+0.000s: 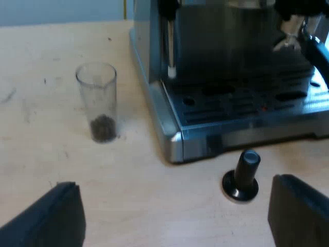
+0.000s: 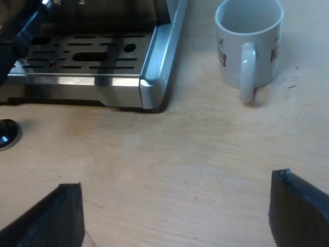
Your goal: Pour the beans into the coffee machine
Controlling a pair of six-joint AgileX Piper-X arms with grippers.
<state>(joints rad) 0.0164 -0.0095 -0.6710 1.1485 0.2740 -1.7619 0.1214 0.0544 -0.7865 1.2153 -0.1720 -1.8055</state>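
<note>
Now the left end effector (image 1: 175, 216) hangs spread with the measuring glass (image 1: 97, 103) ahead, the right end effector (image 2: 175, 216) spread with the mug (image 2: 249, 43) ahead.

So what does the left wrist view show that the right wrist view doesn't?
Left wrist view adds: the measuring glass, upright on the table beside the espresso machine, with coffee beans at its bottom, and the machine's steam wand. Right wrist view adds: a white mug with red print, upright near the machine's corner. Shared: the machine's drip tray front and the black-knobbed tamper standing before it. The left gripper and right gripper are each open and empty.
</note>
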